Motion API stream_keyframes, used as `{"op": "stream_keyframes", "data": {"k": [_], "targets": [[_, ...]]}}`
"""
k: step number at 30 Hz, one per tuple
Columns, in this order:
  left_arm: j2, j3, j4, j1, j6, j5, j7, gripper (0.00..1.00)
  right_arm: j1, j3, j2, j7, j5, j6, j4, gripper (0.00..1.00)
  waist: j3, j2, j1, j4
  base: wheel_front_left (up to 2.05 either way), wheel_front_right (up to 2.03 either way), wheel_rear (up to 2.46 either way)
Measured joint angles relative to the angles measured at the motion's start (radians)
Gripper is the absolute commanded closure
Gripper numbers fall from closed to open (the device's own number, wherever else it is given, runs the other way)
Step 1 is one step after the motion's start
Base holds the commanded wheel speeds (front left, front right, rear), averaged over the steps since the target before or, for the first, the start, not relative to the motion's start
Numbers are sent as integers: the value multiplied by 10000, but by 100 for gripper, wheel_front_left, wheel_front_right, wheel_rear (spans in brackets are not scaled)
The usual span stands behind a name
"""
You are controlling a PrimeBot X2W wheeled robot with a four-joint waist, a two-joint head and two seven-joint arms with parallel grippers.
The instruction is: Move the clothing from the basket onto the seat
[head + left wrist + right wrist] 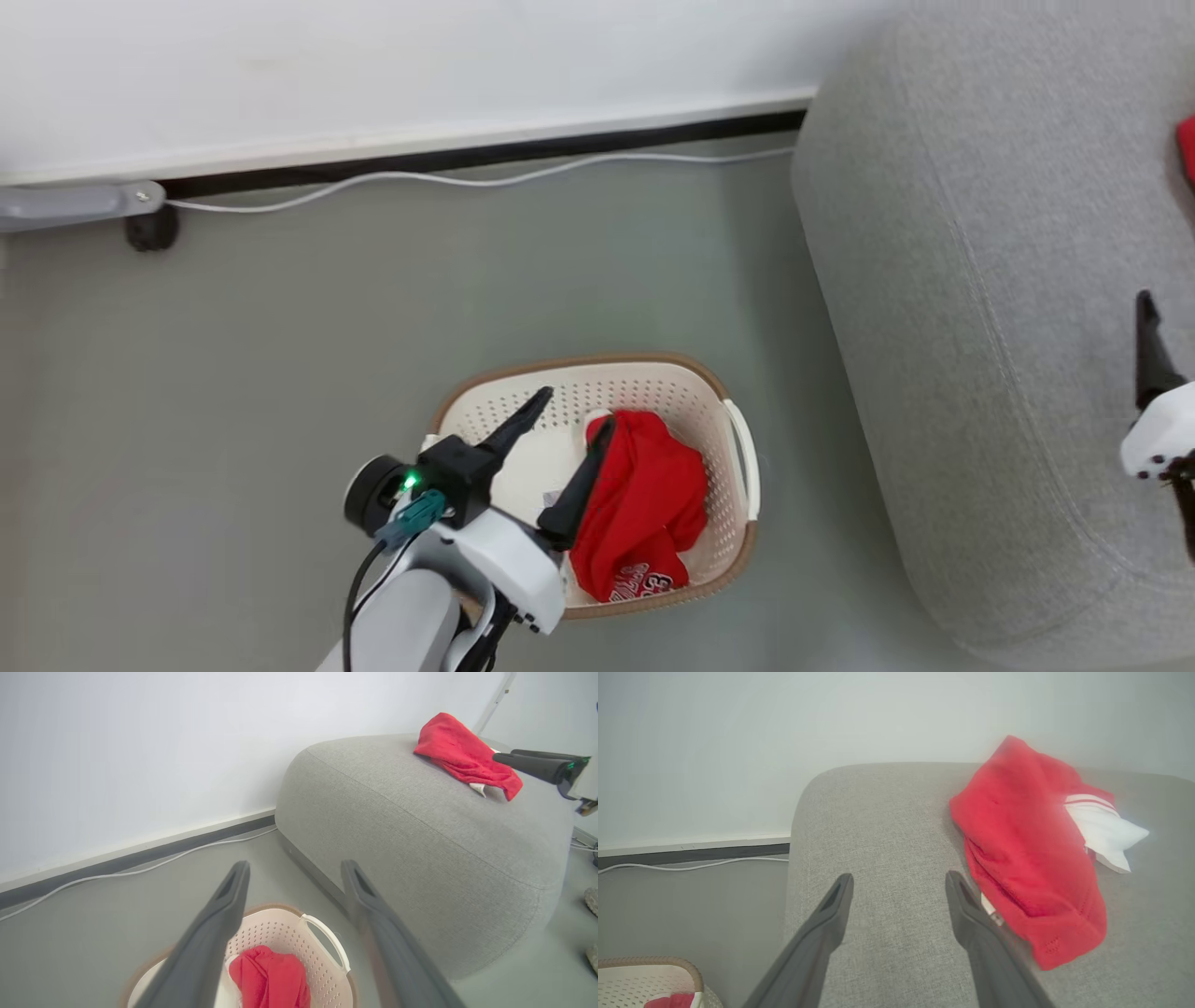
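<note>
Left claw (577, 409) and right claw (899, 877) spread, empty
Wrist views: garment (1017, 858) on seat (878, 835); head view: second garment (644, 495) in basket (579, 362), lettering unreadable

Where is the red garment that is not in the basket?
The red garment lies on top of the grey sofa, just to the right of the right gripper in its wrist view, away from the basket on the floor.

Head downward; both wrists toward seat (420, 835)
</note>
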State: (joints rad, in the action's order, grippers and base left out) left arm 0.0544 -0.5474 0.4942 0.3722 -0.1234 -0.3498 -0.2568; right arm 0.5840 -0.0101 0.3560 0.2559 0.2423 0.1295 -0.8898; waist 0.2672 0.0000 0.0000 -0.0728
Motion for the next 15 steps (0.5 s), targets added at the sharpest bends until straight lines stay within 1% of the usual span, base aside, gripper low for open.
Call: {"op": "stream_keyframes", "data": {"k": [1,5,6,9,15], "targets": [[0,0,0,0,0,0,0,0,0,0,0,0,0,0,0,0,0,0,0,0,0,0,0],[4,732,-190,-447,2,159,2,0,-350,-433,-194,0,136,0,696,0,-338,0,0,326,0,0,0],[15,1135,-341,-662,13,217,2,0,-504,-719,-240,-2,188,0,1070,0,-485,0,0,467,0,0,0],[33,1787,-606,-998,104,458,2,0,-685,-982,-337,0,443,0,1684,0,-694,0,0,639,0,0,0],[52,3110,-1041,-1685,251,729,2,0,-1206,-1292,-594,0,671,0,2863,0,-1157,0,0,880,0,0,0]]}}
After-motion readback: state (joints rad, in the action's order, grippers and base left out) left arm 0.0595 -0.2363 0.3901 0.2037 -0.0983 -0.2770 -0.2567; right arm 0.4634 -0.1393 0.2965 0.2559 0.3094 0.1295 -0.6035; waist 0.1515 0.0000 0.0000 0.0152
